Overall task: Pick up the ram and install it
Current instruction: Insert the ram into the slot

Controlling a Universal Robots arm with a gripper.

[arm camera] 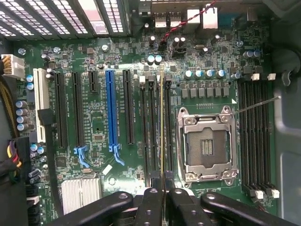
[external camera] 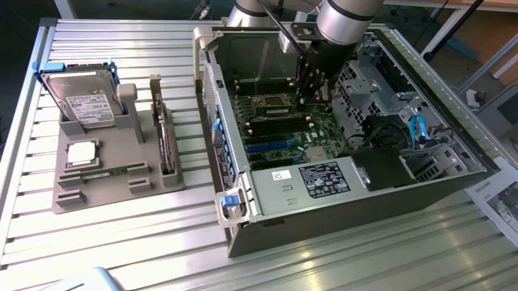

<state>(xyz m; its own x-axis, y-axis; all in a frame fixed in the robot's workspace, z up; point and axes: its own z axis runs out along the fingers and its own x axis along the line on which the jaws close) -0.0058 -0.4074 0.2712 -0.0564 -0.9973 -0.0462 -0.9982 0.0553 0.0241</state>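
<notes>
Wrist view: gripper [arm camera: 163, 195] pinches the ram [arm camera: 162, 127], seen edge-on, faces hidden.

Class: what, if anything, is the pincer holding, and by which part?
The ram, seen edge-on, pinched across its flat faces near its top edge by the pincer.

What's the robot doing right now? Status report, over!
Tool shut on the ram. Ram edge-on, lined up with the black memory slots beside the open processor socket, inside the computer case. Nothing seen in the way.
</notes>
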